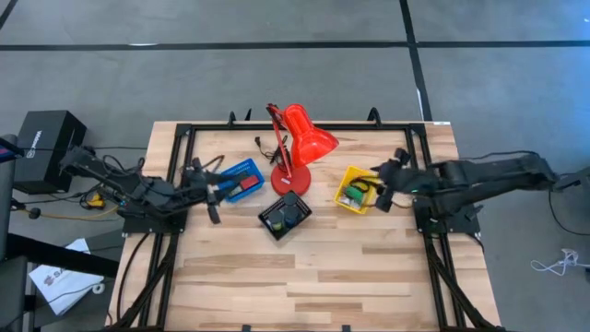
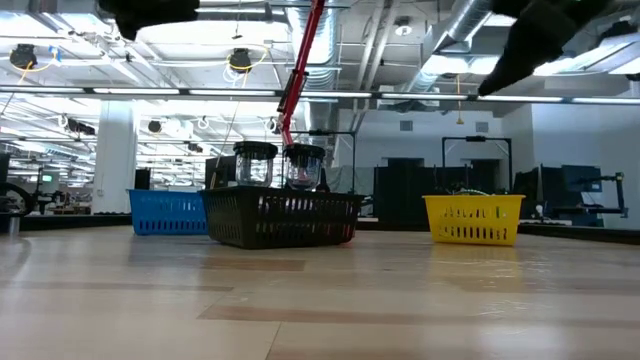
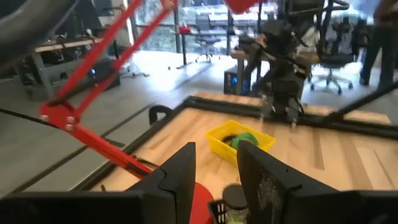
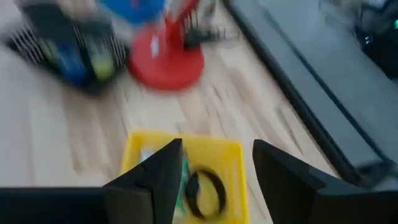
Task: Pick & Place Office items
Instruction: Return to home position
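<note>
Three trays hold the office items. The blue tray (image 1: 241,180) has a red block (image 1: 247,185) in it. The black tray (image 1: 284,215) carries dark jars and small pieces (image 2: 285,165). In the yellow tray (image 4: 186,163) lie a black loop (image 4: 208,188) and a green piece (image 3: 246,138). My left gripper (image 1: 214,194) hangs open in the air at the blue tray's left side, holding nothing (image 3: 217,168). My right gripper (image 1: 380,195) is open and empty above the yellow tray's right edge (image 4: 217,171).
A big red desk lamp (image 1: 295,148) stands between the trays, its round base (image 4: 166,56) close to the black tray and its arm (image 3: 93,93) slanting past my left gripper. A black metal frame (image 1: 184,129) borders the table. Bare wood lies toward the near edge (image 1: 295,286).
</note>
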